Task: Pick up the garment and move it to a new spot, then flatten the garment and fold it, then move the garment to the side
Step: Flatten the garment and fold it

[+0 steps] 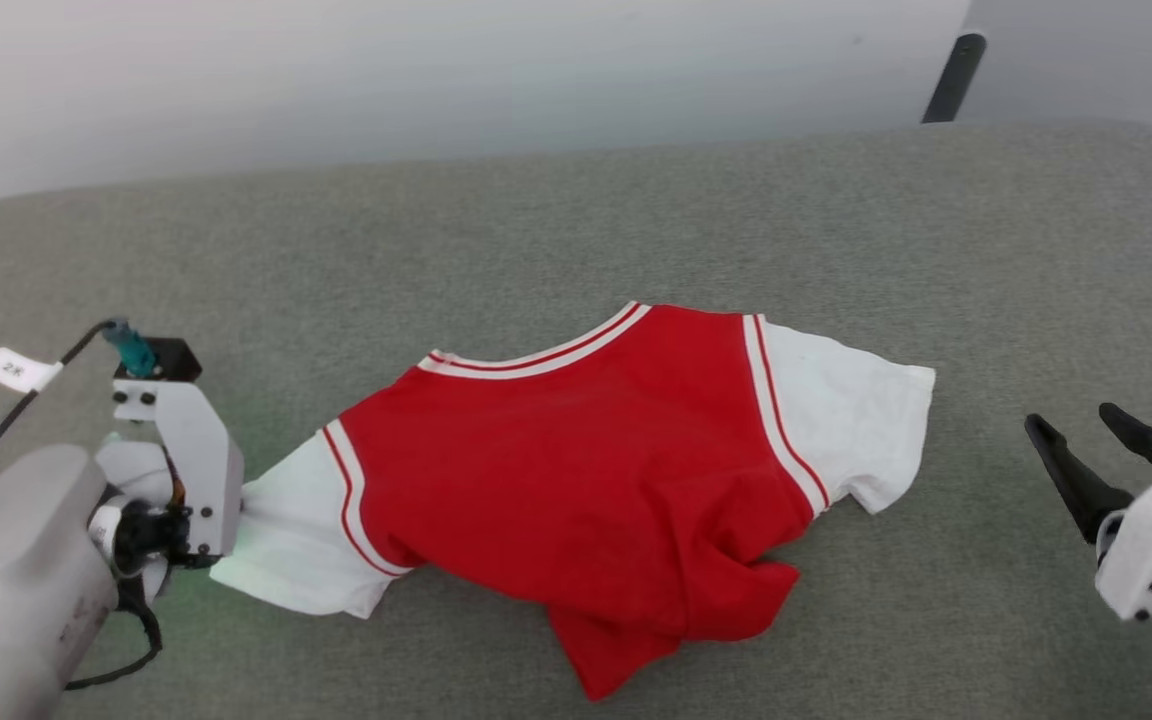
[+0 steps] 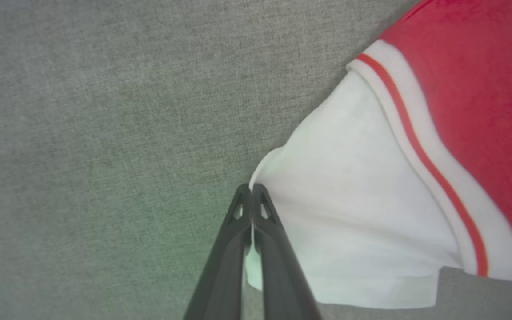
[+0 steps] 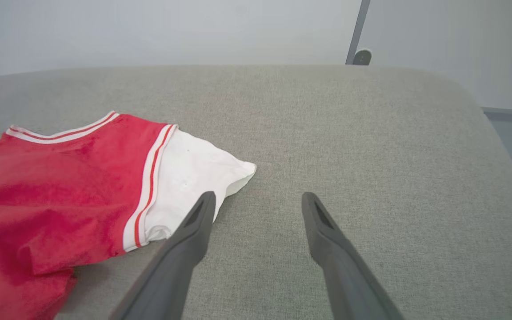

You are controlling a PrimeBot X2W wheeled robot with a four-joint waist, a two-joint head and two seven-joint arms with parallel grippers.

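The garment [image 1: 586, 440] lies rumpled in the middle of the grey pad [image 1: 636, 200]. At the pad's left the left gripper [image 2: 250, 195] is clamped tight on just the rim of a white sleeve [image 2: 349, 213]; over the pad's right the right gripper [image 3: 258, 202] hangs spread wide, empty. So thin a bite could slip on a pull, or one-handed dragging could bunch the garment worse.

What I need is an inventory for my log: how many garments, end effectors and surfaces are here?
Garments: 1, the garment
End effectors: 2, left end effector shut on its sleeve, right end effector open
Surfaces: 1, grey cushion
Total: 4
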